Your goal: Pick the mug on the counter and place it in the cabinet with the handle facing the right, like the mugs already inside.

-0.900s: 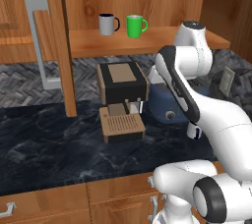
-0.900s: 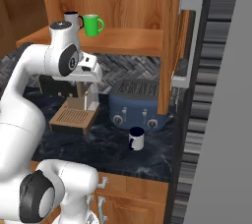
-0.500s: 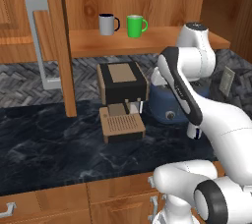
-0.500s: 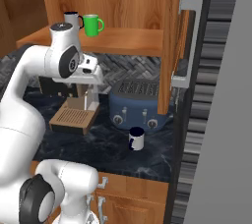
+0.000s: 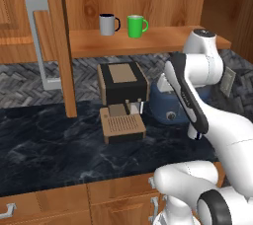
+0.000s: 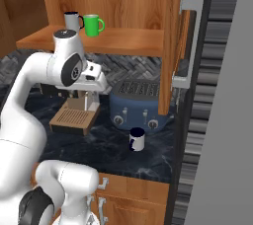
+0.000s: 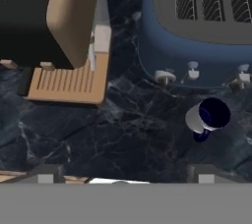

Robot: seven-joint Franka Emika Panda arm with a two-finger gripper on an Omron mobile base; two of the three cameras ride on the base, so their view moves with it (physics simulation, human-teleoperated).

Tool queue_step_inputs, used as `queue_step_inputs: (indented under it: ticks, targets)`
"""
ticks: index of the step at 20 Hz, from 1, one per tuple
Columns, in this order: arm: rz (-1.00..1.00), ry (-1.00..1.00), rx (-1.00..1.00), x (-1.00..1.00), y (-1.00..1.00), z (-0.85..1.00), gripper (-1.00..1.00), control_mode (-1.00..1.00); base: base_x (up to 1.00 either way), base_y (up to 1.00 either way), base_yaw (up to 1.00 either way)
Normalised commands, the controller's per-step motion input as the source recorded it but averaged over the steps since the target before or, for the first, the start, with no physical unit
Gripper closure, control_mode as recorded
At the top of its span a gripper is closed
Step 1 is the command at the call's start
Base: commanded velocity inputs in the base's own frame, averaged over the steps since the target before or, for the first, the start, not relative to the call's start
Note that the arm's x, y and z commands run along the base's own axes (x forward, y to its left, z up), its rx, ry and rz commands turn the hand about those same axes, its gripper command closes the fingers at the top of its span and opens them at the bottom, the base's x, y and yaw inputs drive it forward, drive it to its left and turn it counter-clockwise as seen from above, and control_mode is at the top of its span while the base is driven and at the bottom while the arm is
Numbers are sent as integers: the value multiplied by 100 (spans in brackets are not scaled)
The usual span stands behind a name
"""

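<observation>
I'm drifting a touch further over the tabletop (image 6: 106,147) since a moment ago, nothing else has shifted, so this is approach only. The mug (image 6: 137,139) stands upright in front of the blue toaster (image 6: 139,104), untouched, low right of my aim in the hand view (image 7: 208,116). My jaws sit wide apart, empty. The cabinet (image 6: 113,40) shelf waits with two mugs

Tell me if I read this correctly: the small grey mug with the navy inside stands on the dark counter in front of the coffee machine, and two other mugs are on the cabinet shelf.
Not quite. The mug stands on the counter in front of the blue toaster, not the coffee machine; the right base view shows this. The grey mug and green mug are indeed on the cabinet shelf.
</observation>
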Motion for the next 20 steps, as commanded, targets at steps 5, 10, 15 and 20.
queue_step_inputs:
  ticks: [5,10,15,20]
  targets:
    - [0,0,0,-20,-15,-26,-100,-100,0,0,0]
    - [0,0,0,-8,-18,-29,-100,-100,0,0,0]
    - [0,0,0,0,-20,-35,-100,-100,0,0,0]
    - [0,0,0,1,-22,-40,-100,-100,0,0,0]
